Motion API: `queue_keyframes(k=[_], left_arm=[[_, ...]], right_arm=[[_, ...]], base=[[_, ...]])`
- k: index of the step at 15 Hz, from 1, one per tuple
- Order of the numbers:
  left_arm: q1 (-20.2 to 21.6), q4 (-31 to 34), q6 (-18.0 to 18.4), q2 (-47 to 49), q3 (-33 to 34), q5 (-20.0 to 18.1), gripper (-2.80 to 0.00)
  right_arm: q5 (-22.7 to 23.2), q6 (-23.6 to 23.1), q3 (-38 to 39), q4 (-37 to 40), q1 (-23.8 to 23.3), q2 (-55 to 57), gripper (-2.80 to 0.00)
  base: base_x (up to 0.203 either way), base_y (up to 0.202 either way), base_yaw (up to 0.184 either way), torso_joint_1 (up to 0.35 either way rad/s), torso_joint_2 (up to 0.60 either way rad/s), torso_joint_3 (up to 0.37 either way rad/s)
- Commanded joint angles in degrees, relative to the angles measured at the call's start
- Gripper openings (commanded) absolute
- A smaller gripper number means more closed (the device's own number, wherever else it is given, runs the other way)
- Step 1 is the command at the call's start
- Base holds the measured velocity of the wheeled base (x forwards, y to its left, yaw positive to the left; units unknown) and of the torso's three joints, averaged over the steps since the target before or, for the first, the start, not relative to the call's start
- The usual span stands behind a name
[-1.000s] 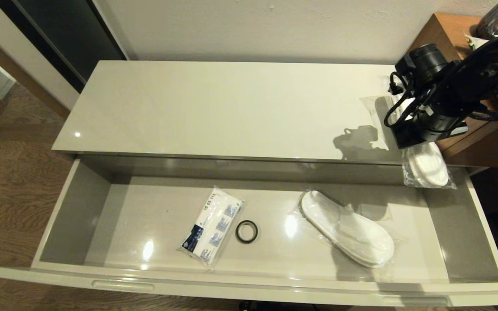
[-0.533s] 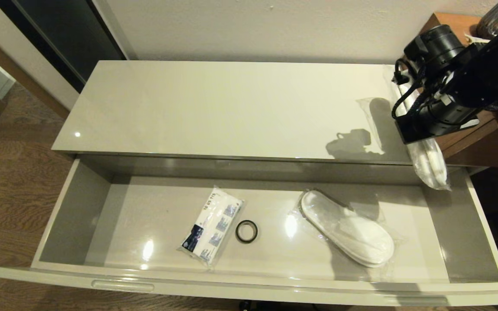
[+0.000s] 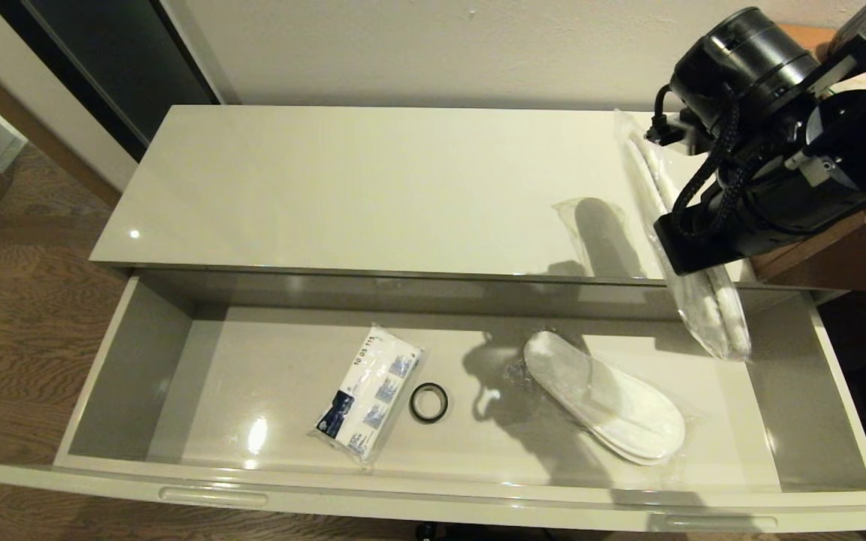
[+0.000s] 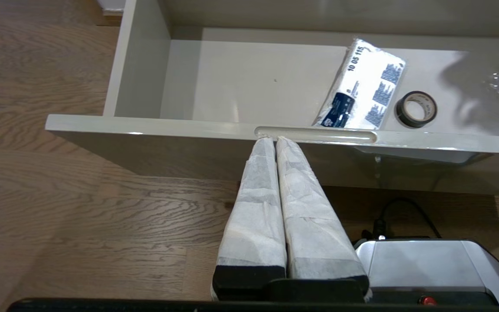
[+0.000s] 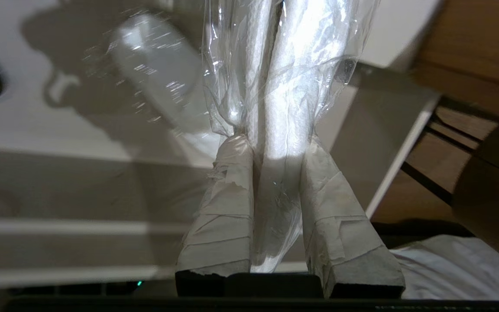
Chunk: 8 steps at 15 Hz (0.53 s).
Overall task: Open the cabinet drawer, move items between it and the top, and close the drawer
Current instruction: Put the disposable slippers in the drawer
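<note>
The right gripper [image 5: 271,151] is clamped on a wrapped slipper pair [image 3: 707,308], which is being held edge-on, hanging over the right end of the open cabinet drawer [image 3: 433,488] just off the front edge of the top [image 3: 373,188]. A second wrapped pair [image 3: 602,398] is lying flat on the drawer floor, with a blue-and-white packet [image 3: 369,394] and a small black ring [image 3: 428,403] beside it, further left. The left gripper [image 4: 275,143] is parked low outside the drawer front, its fingers pressed together on nothing.

The pair is probably being carried into the drawer; it is best being lowered onto bare floor right of the lying pair, clear of the side wall, and let go only once resting.

Against the earlier frames, the arm is being held higher and further left, and the pair is now hanging more over the drawer than over the top's corner.
</note>
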Motion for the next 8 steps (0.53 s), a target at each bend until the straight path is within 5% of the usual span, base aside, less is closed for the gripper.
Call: queue_keyframes(k=[1, 5, 8], left_arm=[[0.08, 0.02, 0.0, 0.0, 0.0, 0.04, -2.8], [0.0, 0.02, 0.0, 0.0, 0.0, 0.04, -2.8], [0.01, 0.02, 0.0, 0.0, 0.0, 0.04, -2.8]], right_arm=[[-0.25, 1.67, 0.21, 1.62, 5.45, -1.58, -2.8], [-0.73, 6.59, 1.49, 2.37, 17.72, -0.21, -2.8], [-0.94, 10.15, 2.77, 1.76, 22.62, 4.36, -2.8]], base=[[0.0, 0.0, 0.0, 0.0, 0.0, 0.0], [0.0, 0.0, 0.0, 0.0, 0.0, 0.0], [0.0, 0.0, 0.0, 0.0, 0.0, 0.0]])
